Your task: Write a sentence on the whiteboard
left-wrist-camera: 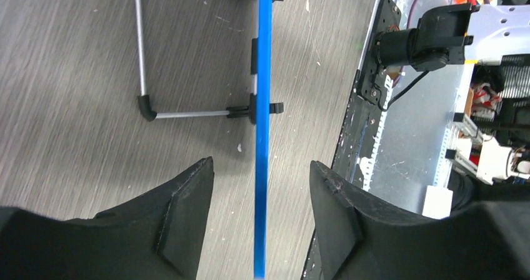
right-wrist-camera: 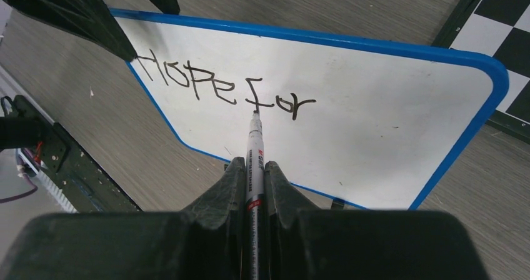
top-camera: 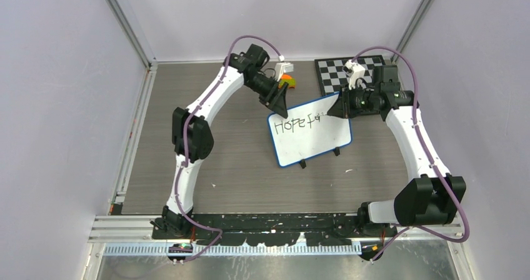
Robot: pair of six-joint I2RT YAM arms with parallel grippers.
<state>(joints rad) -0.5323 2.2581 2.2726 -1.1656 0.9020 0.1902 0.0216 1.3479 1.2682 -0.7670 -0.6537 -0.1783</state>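
- The whiteboard (top-camera: 310, 141) stands on the grey wood-grain table (top-camera: 231, 167), turned a little askew. Its small black feet (top-camera: 303, 164) are along its near edge.
- In the left wrist view, a thin metal leg (left-wrist-camera: 142, 49) juts from the whiteboard's blue rim (left-wrist-camera: 262, 74) down onto the table.
- The words "Hope for" (right-wrist-camera: 219, 86) are handwritten in dark ink along the whiteboard's far edge.
- The right gripper (right-wrist-camera: 253, 164) reaches in over the whiteboard's far right part. Its fingers are pressed tight on a marker (right-wrist-camera: 255, 136), whose tip hovers above the white surface near the word "for".
- The left gripper (left-wrist-camera: 261, 163) is at the whiteboard's far left corner. Its fingers (left-wrist-camera: 187, 211) are spread partway, one on each side of the blue rim with a gap on both sides, and grip nothing.
- Just beyond that corner, past the left gripper, sits a small orange-and-green object (top-camera: 287, 79); I cannot tell what it is.
- Beyond the whiteboard's far right corner, a black-and-white checkered board (top-camera: 337, 74) lies flat on the table, near the whiteboard.
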